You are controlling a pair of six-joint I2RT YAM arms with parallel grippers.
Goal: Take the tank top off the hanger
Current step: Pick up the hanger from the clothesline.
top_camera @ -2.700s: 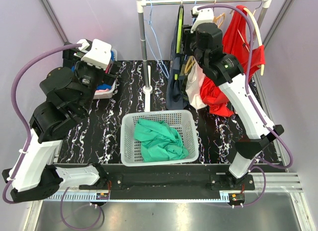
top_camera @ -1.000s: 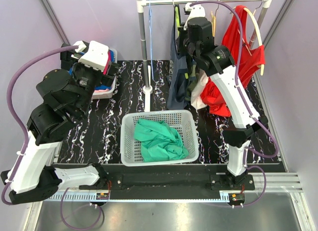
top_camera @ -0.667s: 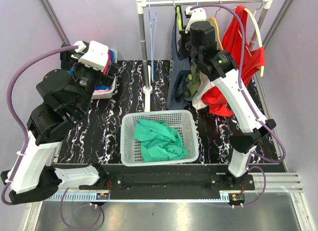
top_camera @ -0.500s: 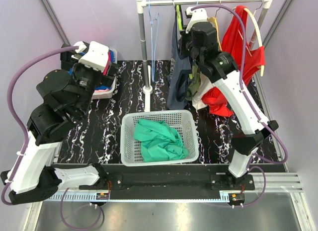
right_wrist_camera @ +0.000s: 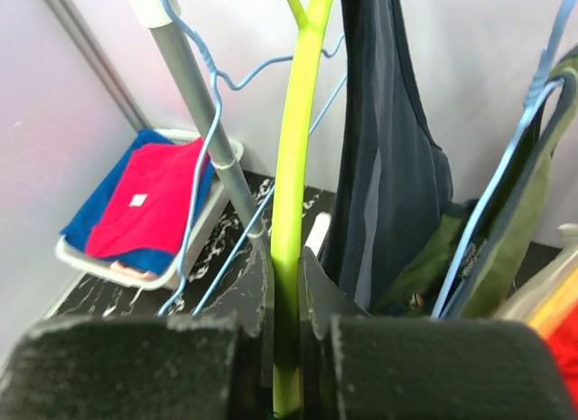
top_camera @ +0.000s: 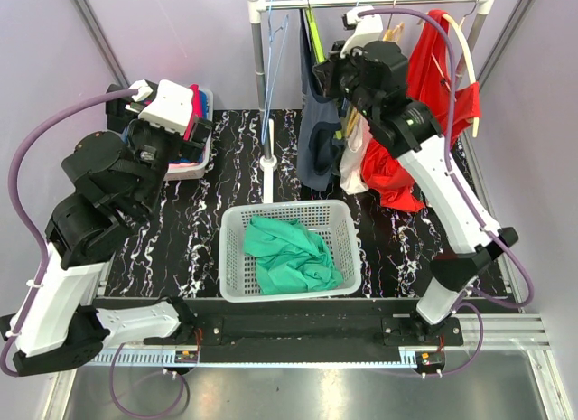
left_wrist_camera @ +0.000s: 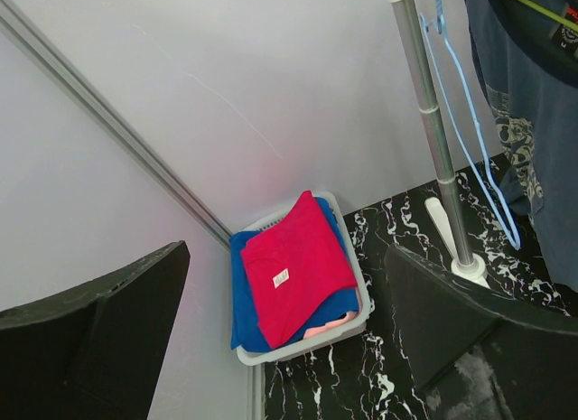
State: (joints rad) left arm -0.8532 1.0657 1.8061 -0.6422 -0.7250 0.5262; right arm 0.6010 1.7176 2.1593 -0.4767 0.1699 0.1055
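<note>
Tank top (right_wrist_camera: 388, 158) — shifted left along rail (top_camera: 379, 0) with lime hanger (right_wrist_camera: 291, 167) since last frame; navy, hanging limp. Right gripper (right_wrist_camera: 287, 284) clamped on hanger — left gripper (left_wrist_camera: 284, 339) spread wide.

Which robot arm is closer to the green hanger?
Right. The right fingers are shut on the green hanger up by the rail. The left fingers are open, far off to the left, near the bin of folded clothes.

Basket (top_camera: 287, 206) in front, rail (top_camera: 379, 0) behind it, tank top (top_camera: 318, 140) on rail, bin (left_wrist_camera: 302, 346) back-left
</note>
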